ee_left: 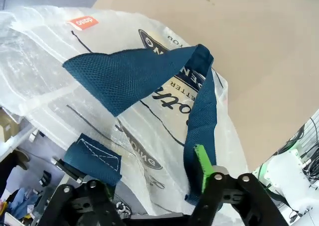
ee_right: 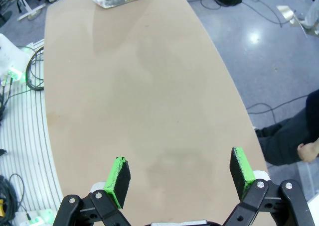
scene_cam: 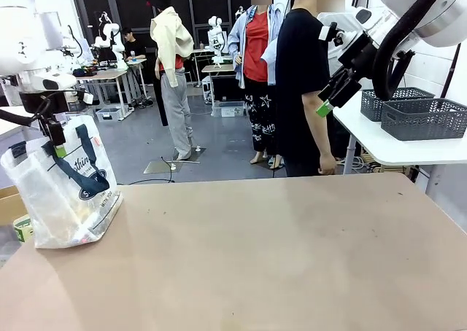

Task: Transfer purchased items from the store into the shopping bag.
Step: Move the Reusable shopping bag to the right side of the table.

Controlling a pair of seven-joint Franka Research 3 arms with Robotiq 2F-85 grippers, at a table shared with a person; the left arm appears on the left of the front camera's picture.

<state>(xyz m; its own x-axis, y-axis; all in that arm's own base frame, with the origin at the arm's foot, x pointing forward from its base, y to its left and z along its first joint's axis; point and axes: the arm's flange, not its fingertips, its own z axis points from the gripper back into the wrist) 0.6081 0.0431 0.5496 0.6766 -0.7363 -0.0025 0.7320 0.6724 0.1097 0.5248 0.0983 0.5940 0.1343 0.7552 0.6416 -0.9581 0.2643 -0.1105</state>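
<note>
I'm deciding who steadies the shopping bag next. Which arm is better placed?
Left, probably. The left gripper is right over the shopping bag at its navy handles; the right gripper hangs open, high over the bare table.

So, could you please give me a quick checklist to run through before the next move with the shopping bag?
1. Shopping bag standing on the table at its left edge: ok.
2. Left claw at the bag's navy handle: ok, the strap runs past a green pad; it is not pinched.
3. Right claw open and holding nothing, raised above bare tabletop: ok.
4. Goods inside the bag: a few small pieces show at its bottom; which ones, cannot tell.
5. Grey baskets sit on the white side table beyond the right arm, not on the shared table: not ok for picking.
6. Person stands at the far side, hands off the table: ok.
</note>
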